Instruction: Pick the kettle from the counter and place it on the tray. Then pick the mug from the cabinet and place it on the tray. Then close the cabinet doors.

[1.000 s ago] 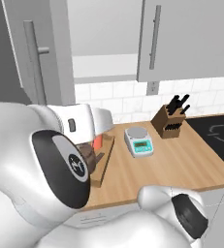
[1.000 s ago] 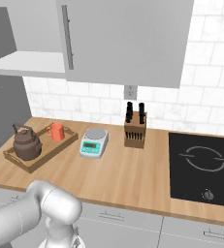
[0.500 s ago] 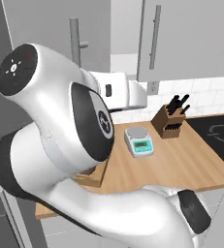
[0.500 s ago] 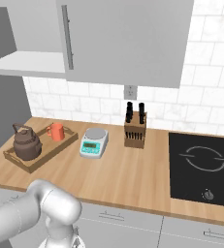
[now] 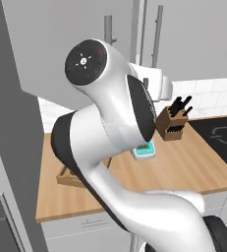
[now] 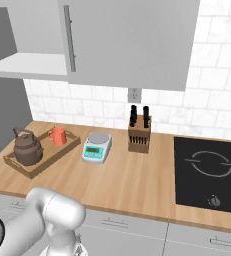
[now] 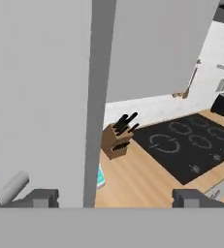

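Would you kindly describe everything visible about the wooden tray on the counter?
The tray is a shallow rectangle of light wood with raised rims, lying flat and slightly angled at the left end of the counter, below the open cabinet. The dark brown kettle stands on its nearer part and the orange-red mug on its farther part. The white scale sits just beside it, apart.

Arm (image 5: 110, 147) hides most of tray (image 5: 68, 178), scale (image 5: 145, 151).

Kettle (image 6: 28, 148) and mug (image 6: 58, 135) on tray (image 6: 62, 151), left of scale (image 6: 97, 147).
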Robot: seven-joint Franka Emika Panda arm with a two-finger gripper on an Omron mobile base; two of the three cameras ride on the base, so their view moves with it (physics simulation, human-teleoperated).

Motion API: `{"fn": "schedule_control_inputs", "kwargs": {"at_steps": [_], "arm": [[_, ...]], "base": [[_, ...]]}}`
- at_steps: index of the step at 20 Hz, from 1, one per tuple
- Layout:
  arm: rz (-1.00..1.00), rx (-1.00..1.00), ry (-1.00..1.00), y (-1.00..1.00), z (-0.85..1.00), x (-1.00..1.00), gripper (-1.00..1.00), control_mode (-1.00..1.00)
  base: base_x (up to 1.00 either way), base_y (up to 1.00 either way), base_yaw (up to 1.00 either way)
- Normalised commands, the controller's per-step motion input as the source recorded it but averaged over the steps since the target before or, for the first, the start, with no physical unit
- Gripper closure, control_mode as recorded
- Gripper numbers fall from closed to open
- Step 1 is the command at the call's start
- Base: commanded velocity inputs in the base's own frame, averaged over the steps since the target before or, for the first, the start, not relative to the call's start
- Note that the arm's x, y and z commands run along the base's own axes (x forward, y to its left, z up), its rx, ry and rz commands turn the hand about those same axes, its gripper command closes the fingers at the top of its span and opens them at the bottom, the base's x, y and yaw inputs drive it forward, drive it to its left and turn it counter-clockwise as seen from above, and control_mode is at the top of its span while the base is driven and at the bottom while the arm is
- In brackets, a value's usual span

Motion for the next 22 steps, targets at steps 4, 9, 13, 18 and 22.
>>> {"fn": "schedule_control_inputs", "kwargs": {"at_steps": [4, 9, 13, 18, 22], "arm": [[0.01, 0.08, -0.26, -0.27, 0.0, 0.67, -1.0, -1.0], [0.03, 0.08, -0.18, -0.16, 0.0, 0.82, -1.0, -1.0], [0.0, 0.04, -0.01, 0.0, 0.0, 0.99, -1.0, -1.0], [0.0, 0.03, 0.0, 0.0, 0.0, 1.0, -1.0, -1.0], [0.0, 0.02, 0.0, 0.0, -0.02, 0.98, -1.0, -1.0]], "base": [[0.0, 0.0, 0.0], [0.0, 0.0, 0.0], [0.0, 0.0, 0.0], [0.0, 0.0, 0.0], [0.0, 0.0, 0.0]]}}
